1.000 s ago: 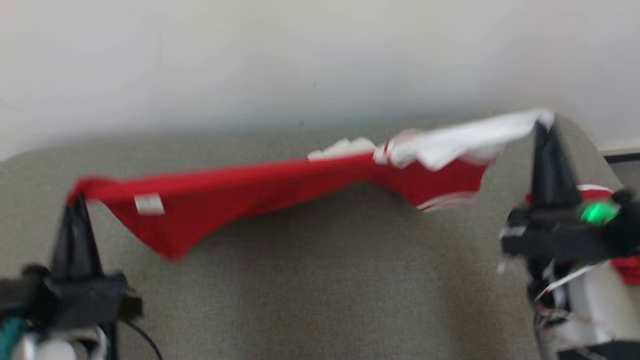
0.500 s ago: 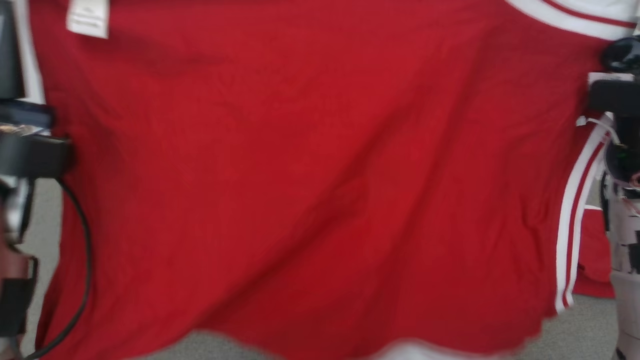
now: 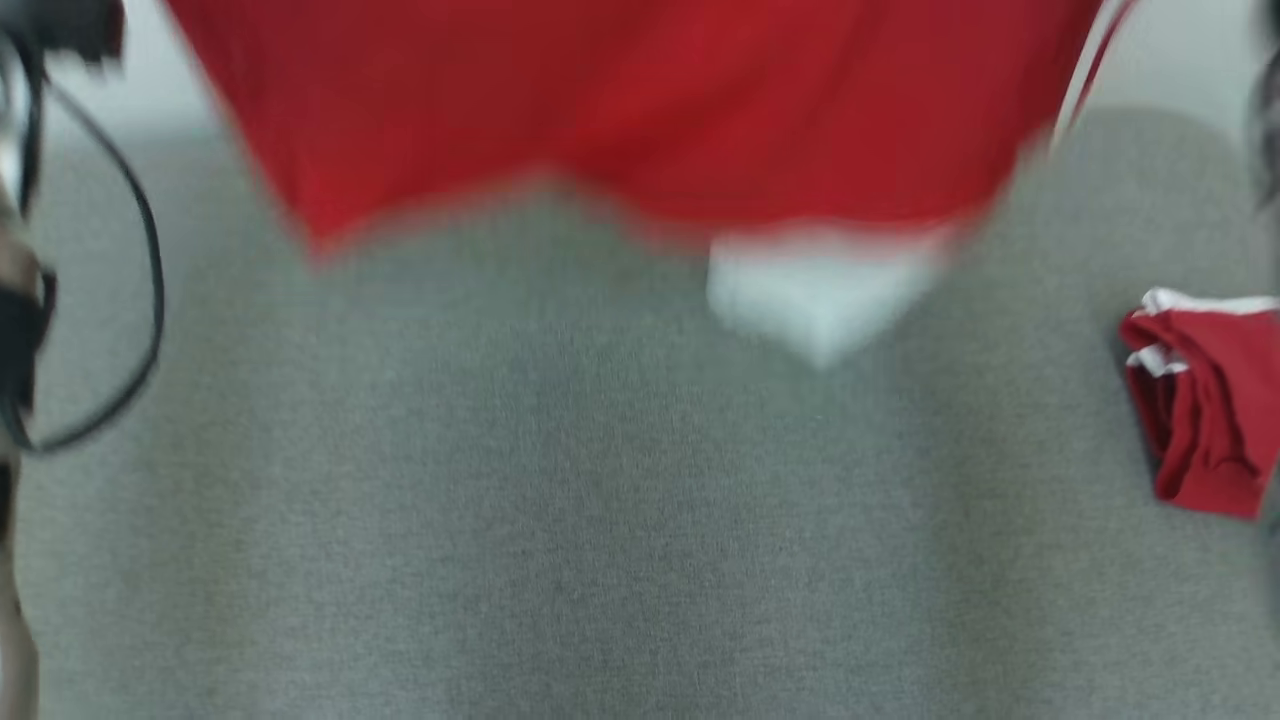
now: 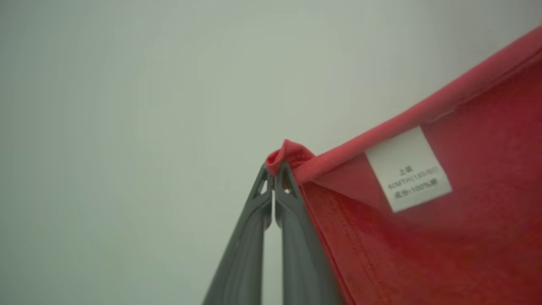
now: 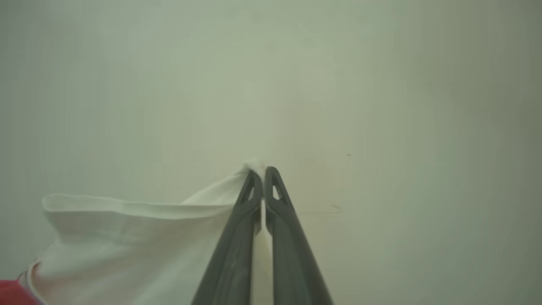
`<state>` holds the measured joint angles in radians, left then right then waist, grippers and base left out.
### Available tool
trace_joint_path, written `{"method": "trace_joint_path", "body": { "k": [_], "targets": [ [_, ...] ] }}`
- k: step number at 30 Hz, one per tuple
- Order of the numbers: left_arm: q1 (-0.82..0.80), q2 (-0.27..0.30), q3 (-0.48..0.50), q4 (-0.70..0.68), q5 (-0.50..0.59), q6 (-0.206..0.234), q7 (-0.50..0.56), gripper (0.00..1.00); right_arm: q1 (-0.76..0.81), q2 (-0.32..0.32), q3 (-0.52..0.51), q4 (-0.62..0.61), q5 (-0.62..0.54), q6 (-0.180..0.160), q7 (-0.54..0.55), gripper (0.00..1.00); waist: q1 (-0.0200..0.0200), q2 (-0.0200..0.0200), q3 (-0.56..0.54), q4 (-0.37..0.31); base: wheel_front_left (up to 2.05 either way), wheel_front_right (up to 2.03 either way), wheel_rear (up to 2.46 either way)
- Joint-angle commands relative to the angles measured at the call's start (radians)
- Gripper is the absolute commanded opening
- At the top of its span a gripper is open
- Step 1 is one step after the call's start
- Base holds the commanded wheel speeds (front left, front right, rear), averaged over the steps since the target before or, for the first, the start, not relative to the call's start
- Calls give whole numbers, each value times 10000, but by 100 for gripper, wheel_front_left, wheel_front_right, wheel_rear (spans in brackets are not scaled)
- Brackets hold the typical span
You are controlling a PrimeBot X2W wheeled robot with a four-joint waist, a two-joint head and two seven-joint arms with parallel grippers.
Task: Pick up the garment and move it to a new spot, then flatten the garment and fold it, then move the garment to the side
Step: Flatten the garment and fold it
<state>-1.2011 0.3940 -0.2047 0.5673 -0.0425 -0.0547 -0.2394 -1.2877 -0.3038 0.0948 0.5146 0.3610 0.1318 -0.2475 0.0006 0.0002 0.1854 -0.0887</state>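
Note:
The garment (image 3: 640, 110) is red with white trim and hangs spread out across the top of the head view, blurred, with a white part (image 3: 820, 290) dangling at its lower edge. In the left wrist view my left gripper (image 4: 274, 167) is shut on a corner of the garment's red hem (image 4: 423, 237), beside a white care label (image 4: 408, 169). In the right wrist view my right gripper (image 5: 263, 173) is shut on a white part of the garment (image 5: 139, 237). Both grippers point at a pale wall.
A grey fabric surface (image 3: 600, 500) lies below the hanging cloth. A second red and white cloth (image 3: 1200, 420) sits bunched at its right edge. A black cable (image 3: 150, 260) loops from my left arm at the left edge.
The garment went from a low stretched band over the grey surface to a raised, spread sheet. Its lower edge now sits higher in view. The head view itself has shifted too.

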Motion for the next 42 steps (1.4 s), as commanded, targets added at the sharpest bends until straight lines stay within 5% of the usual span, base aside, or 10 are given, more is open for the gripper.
{"method": "trace_joint_path", "body": {
  "k": [1,7,16,28,42],
  "targets": [
    [-279,-71,62,124,55,122,-101,0,-320,-75,-263,209,-66,-27,-93,0,-6,-2,1385,17,0,0,0],
    [88,-328,327,300,-318,317,-248,0,-44,-110,-1149,100,206,-27,-172,0,-6,-2,1111,23,0,0,0],
    [4781,-1716,1331,553,-1263,387,-256,0,6142,-131,-935,-1312,2219,-29,-181,0,-6,-2,642,-101,0,0,0],
    [10438,-3354,3161,400,-1542,588,-260,0,11983,516,-553,-1253,1786,-30,-188,0,-6,-2,-1338,-676,0,0,0],
    [13631,-3377,2452,171,-2464,865,-261,0,14729,340,-793,-823,840,-37,-189,0,-6,-2,-2904,-251,0,0,0]
  ]
}}
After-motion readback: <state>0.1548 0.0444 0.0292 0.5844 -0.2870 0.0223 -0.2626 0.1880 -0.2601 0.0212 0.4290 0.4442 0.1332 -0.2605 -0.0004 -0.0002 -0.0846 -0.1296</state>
